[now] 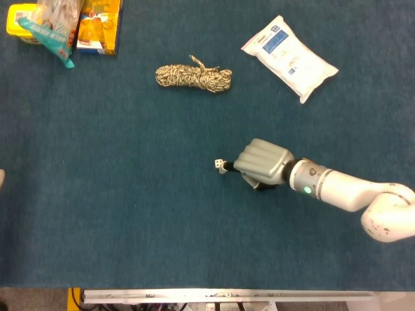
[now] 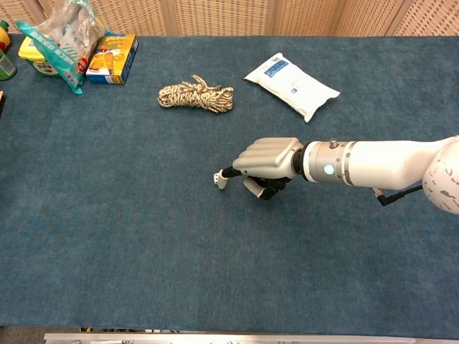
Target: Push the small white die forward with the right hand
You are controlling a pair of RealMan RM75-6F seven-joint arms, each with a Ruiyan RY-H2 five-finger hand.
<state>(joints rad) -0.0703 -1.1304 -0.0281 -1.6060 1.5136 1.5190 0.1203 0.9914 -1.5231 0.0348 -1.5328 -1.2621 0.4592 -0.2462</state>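
"Where was the small white die (image 1: 219,164)?"
"On the blue bench (image 1: 117,194), touching one poked-out fingertip (image 1: 225,168)."
"And the right hand (image 1: 260,164)?"
"Its other fingers were curled in, holding nothing."

Matt blue cloth tabletop (image 1: 117,214); rough braided speckled rope bundle (image 1: 193,76); glossy white plastic pouch (image 1: 289,57); smooth grey plastic right hand (image 1: 260,164).

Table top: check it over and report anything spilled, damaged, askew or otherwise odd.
Nothing stands out. The rope bundle and white packet lie flat and intact, and the snack boxes and bags sit grouped in the far left corner. The right hand has a fingertip at the small white die.
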